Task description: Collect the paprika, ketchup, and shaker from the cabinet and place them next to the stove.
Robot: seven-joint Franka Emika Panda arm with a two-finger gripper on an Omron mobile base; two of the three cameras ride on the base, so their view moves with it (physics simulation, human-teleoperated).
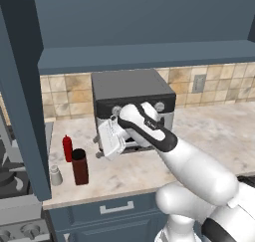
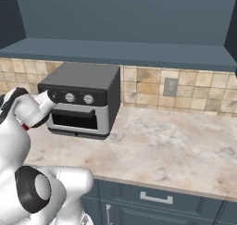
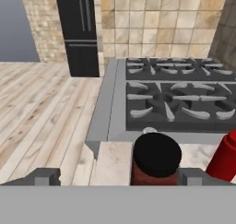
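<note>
Beside the stove [image 3: 175, 96], on the marbled surface [image 1: 209, 131], all three task items are seen standing upright in the left base view: the paprika [image 1: 79, 167], the ketchup [image 1: 67, 148] just behind it to the left, and the small pale shaker [image 1: 56, 175] at the left edge of the surface, near the paprika. None of the three is touched by the robot.

The gripper [image 1: 110, 139] is held above the surface in front of the toaster oven [image 1: 133, 99], to the right of the paprika and apart from it. From the hand view, its two dark fingertips [image 3: 45, 176] are shown set wide apart, with nothing pinched between them; the black cap of the paprika is seen from above between them, lower down, and the red body of the ketchup appears at the right edge. A sliver of the shaker's rounded top is just visible behind the paprika's cap.

Beyond the items, the stove's dark burner grates are shown, with tiled wall behind and pale wood floor to the left.

Overhead, the dark blue-grey cabinet [image 2: 120, 15] is pictured above the tiled backsplash. In the right base view, the toaster oven is seen at the back of the surface, with blue drawers [image 2: 157, 198] below.
</note>
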